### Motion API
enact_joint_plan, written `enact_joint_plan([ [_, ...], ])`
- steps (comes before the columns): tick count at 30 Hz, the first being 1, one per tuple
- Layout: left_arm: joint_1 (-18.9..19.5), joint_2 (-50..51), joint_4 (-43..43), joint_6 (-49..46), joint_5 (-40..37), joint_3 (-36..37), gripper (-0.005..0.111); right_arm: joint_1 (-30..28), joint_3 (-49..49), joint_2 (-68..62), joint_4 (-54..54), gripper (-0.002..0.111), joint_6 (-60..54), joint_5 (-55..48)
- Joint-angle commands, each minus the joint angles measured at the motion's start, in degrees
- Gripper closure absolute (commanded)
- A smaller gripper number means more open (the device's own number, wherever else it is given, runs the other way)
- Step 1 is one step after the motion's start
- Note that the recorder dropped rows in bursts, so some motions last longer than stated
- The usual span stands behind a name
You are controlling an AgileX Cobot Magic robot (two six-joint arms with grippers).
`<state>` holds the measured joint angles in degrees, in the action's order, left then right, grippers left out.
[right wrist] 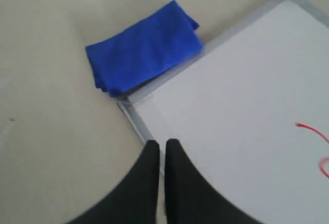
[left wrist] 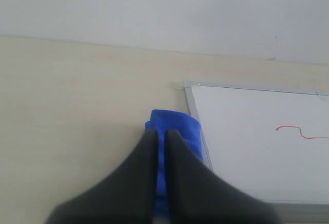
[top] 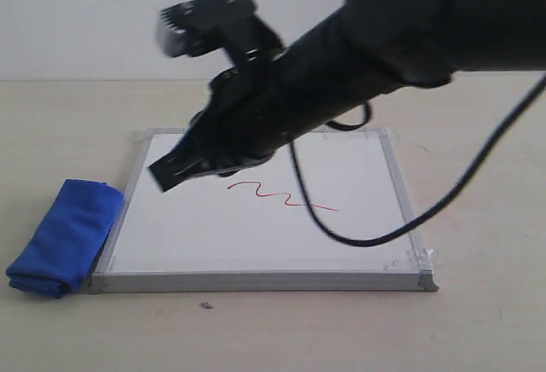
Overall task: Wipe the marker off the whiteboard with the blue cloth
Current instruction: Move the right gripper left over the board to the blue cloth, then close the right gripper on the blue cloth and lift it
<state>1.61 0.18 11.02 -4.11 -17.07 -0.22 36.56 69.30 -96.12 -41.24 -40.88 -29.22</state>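
Note:
The whiteboard (top: 256, 240) lies flat on the beige table with the red marker squiggle (top: 281, 194) near its middle. Off its left edge, the blue cloth (top: 64, 235) rests folded on the table, and nothing holds it. My right gripper (top: 166, 176) reaches across from the right and hovers over the board's left part, shut and empty. In the right wrist view its tips (right wrist: 162, 143) sit above the board's frame (right wrist: 134, 121), with the cloth (right wrist: 144, 47) beyond and the marker (right wrist: 321, 147) at the picture's edge. My left gripper (left wrist: 161, 133) is shut, pointing nearly level toward the cloth (left wrist: 175, 124), board (left wrist: 247, 147) and marker (left wrist: 300, 131) ahead of it.
A black cable (top: 384, 237) hangs from the right arm and loops over the board's right half. A small dark speck (top: 206, 305) lies on the table in front of the board. A pale wall stands behind the table.

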Motion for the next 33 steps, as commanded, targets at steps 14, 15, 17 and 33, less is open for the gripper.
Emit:
enact_joint_plan([
  [14, 0.09, -0.18, 0.24, -0.14, 0.18, 0.22, 0.102, 10.04, 34.14, -28.93, 0.49, 0.052, 11.2, -1.81],
  [15, 0.09, -0.18, 0.24, -0.14, 0.18, 0.22, 0.102, 10.04, 35.88, -30.14, 0.49, 0.052, 12.82, -1.93],
  [17, 0.09, -0.18, 0.24, -0.14, 0.18, 0.22, 0.102, 10.04, 39.16, -32.94, 0.72, 0.052, 14.37, -2.56],
  [33, 0.09, -0.18, 0.24, -0.14, 0.18, 0.22, 0.102, 10.04, 55.26, -45.5, 25.08, 0.052, 30.91, -12.64],
])
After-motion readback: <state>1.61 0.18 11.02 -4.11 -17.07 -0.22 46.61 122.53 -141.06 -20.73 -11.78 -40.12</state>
